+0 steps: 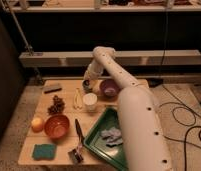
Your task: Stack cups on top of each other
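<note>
Wooden tabletop (63,145): your gripper (87,81) sits at the dark grey cup (87,88) near the far edge, beside the purple bowl (110,88). Whether it grips cannot be told. The white cup (90,102) stands just in front.

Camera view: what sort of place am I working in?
Probably a robotics lab or workshop, not a home: a wooden table staged with test items, bare metal racking behind it, and loose cables across the floor. The claw is over the table's far side, beside the purple bowl.

White cup (89,101), dark grey cup (87,86), purple bowl (110,89), red-orange bowl (57,126)
</note>
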